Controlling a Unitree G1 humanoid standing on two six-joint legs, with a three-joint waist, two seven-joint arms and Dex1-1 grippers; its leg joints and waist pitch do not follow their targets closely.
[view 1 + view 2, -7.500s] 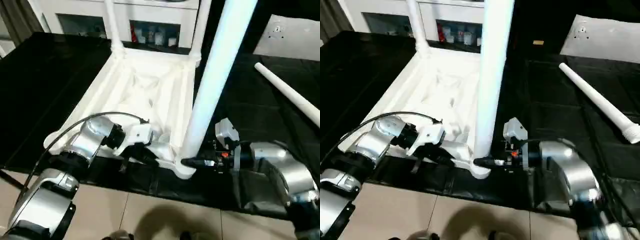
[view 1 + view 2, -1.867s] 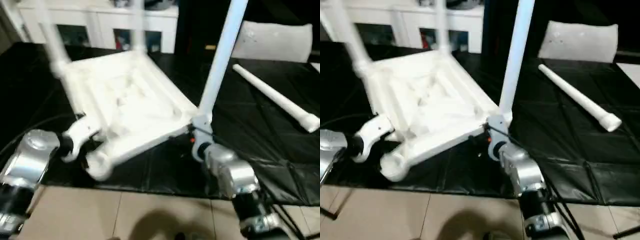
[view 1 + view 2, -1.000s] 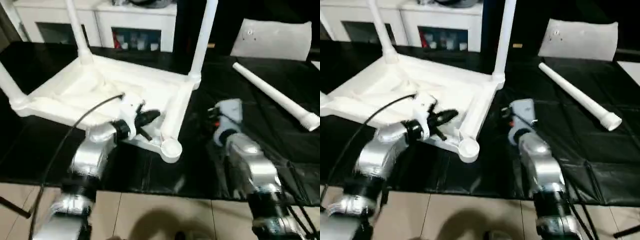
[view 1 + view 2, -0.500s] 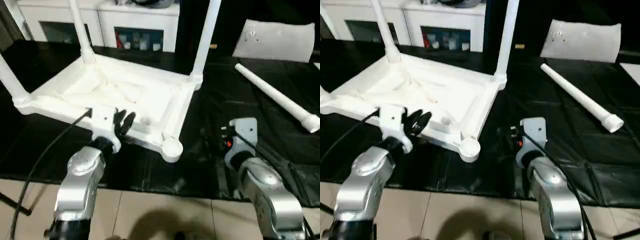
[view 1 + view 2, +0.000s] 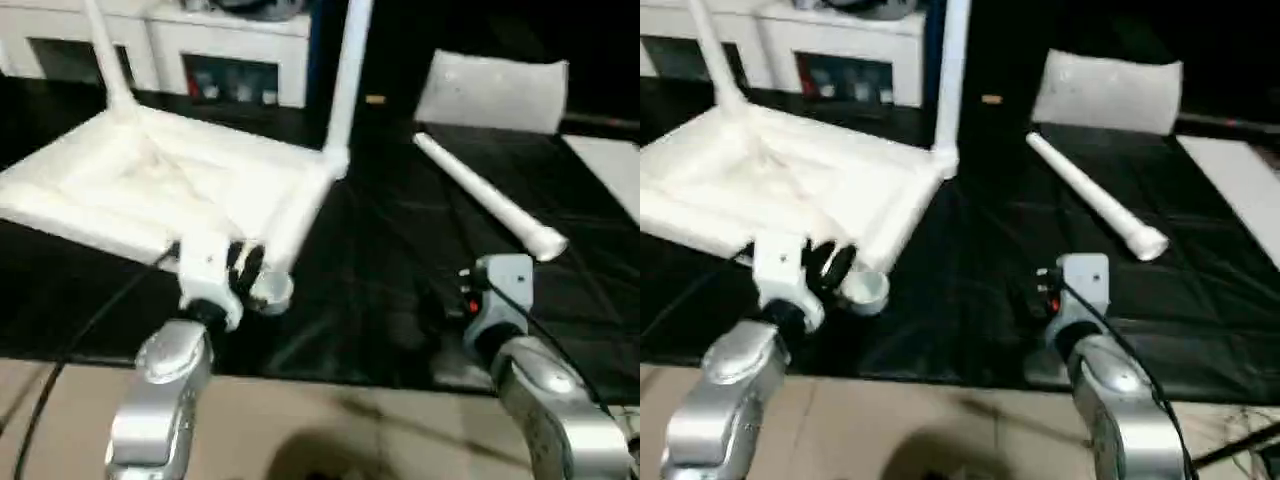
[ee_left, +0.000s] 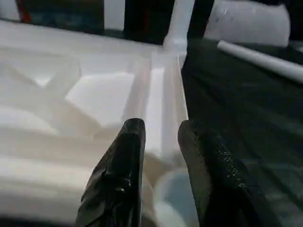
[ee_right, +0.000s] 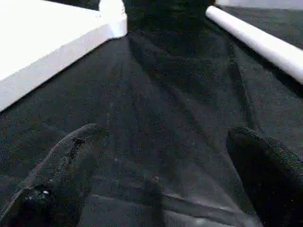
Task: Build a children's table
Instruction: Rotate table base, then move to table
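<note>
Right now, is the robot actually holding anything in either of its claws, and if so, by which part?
Nothing is held. The right gripper is open over the black mat. The left gripper is open too, poised above the tabletop's empty corner socket.

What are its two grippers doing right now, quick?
Left gripper: open, holding nothing, by the table's empty corner socket.
Right gripper: jaws wide open, empty, over the black mat.

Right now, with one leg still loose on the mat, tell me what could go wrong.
1. The loose leg is round and lies free on the black mat; a nudge from the open right gripper could roll it away.
2. The left gripper sits at the empty corner socket of the upturned table; pushing there may slide it.
</note>
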